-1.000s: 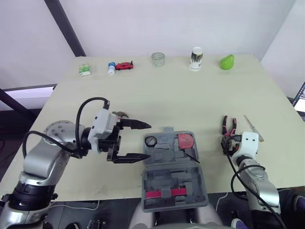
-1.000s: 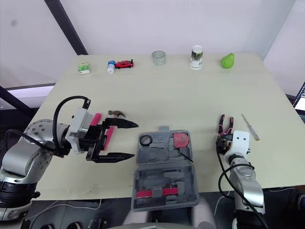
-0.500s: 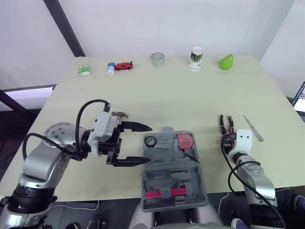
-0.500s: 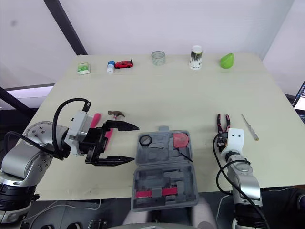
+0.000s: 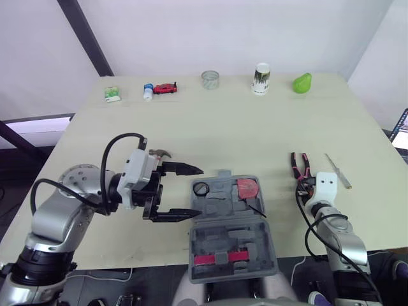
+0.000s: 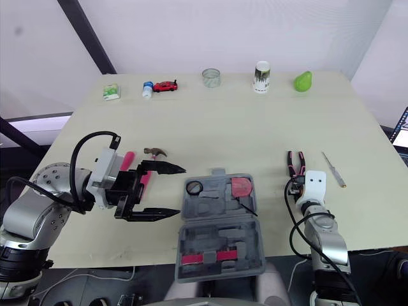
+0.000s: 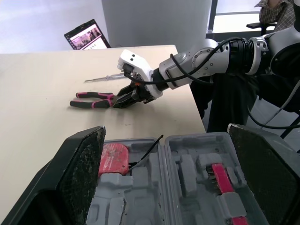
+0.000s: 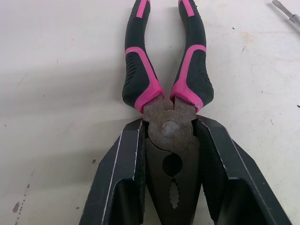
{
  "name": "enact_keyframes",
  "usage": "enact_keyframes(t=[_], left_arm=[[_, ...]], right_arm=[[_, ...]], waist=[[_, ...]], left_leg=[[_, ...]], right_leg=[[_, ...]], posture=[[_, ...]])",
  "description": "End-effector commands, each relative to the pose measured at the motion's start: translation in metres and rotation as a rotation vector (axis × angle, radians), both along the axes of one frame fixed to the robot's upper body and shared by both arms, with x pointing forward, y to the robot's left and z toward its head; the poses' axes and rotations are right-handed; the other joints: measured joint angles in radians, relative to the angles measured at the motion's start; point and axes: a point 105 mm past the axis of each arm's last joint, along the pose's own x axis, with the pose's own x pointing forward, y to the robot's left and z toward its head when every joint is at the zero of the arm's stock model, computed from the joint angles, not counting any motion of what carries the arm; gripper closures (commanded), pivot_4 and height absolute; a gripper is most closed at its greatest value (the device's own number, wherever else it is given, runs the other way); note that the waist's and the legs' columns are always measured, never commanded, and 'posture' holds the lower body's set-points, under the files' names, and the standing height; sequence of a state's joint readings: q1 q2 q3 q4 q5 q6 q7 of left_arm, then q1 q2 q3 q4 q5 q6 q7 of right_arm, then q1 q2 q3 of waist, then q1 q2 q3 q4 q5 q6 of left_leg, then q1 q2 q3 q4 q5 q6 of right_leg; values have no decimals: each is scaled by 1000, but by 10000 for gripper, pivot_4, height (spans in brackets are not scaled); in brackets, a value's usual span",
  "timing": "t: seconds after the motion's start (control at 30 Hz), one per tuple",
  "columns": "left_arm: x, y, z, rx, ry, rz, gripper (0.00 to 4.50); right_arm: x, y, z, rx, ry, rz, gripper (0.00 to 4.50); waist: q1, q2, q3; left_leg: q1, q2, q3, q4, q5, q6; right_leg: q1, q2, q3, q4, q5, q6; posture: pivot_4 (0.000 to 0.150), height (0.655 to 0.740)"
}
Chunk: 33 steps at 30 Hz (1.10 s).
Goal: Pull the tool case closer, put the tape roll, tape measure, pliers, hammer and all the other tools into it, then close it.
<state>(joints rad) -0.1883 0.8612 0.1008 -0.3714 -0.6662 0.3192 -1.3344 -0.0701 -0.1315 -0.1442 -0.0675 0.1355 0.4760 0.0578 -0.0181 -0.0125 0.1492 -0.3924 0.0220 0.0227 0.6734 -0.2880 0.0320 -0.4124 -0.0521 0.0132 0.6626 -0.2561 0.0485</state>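
Left pincer gaping by the open tool case, right pincer on the pliers.

We see the tool case (image 5: 231,224) lying open on the worktop (image 5: 255,127) at lower centre of the frame, with a black tape roll (image 5: 201,189) and a red tape measure (image 5: 248,188) in its upper half. The left pincer (image 5: 199,191) is spread wide and empty at the case's left edge, and the pink-handled hammer (image 6: 155,152) lies behind it. At lower right, the right pincer (image 8: 169,123) clamps the metal head of the pliers (image 8: 137,75), which lie flat on the worktop. A screwdriver (image 5: 338,171) lies near them.
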Motion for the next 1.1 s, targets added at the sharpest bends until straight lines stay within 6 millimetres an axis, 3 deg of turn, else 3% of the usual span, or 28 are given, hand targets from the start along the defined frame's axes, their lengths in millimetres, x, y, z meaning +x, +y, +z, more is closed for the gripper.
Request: enact_keyframes(t=[0.03, 0.17, 0.4, 0.57, 0.67, 0.83, 1.1], left_arm=[[0, 2, 6, -29, -27, 8, 0], [5, 7, 10, -98, -7, 54, 0], [7, 16, 10, -93, -3, 71, 0], [4, 27, 3, -68, 22, 76, 0], [2, 46, -5, -2, 35, 90, 0], [8, 66, -8, 24, 36, 136, 0], [3, 82, -18, 69, 74, 158, 0]], right_arm=[[-1, -6, 5, -15, -24, -5, 35352], [-1, -10, 18, -53, -82, 25, 35352], [-10, -8, 49, -138, -140, 278, 35352], [-29, 22, 68, -194, -148, 628, 35352], [-42, 50, 79, -249, -116, 872, 35352], [-63, 88, 91, -173, -36, 1198, 35352], [-59, 114, 92, -402, 65, 1427, 35352]], waist=[[0, 0, 0], [1, 0, 0], [2, 1, 1], [0, 1, 1], [0, 1, 1], [6, 1, 1], [5, -1, 3]], left_leg=[[0, 0, 0, 0, 0, 0], [0, 0, 0, 0, 0, 0], [-1, 0, 0, 1, 0, 0], [0, 0, 0, 1, 0, 0], [0, 0, 0, 1, 0, 0], [0, 1, -1, 2, 0, 0], [-4, 1, -3, 6, 0, 1]], right_leg=[[0, 0, 0, 0, 0, 0], [0, 0, 0, 0, 0, 0], [0, 0, 0, 0, 0, 0], [0, 2, 0, 0, 0, 0], [0, 2, 0, 0, 0, 0], [0, 2, -1, 0, 0, 0], [0, 1, -3, 0, 0, 0]], posture=[[1500, 7400], [1500, 7400], [1500, 7400], [1500, 7400], [1500, 7400], [1500, 7400], [1500, 7400]])
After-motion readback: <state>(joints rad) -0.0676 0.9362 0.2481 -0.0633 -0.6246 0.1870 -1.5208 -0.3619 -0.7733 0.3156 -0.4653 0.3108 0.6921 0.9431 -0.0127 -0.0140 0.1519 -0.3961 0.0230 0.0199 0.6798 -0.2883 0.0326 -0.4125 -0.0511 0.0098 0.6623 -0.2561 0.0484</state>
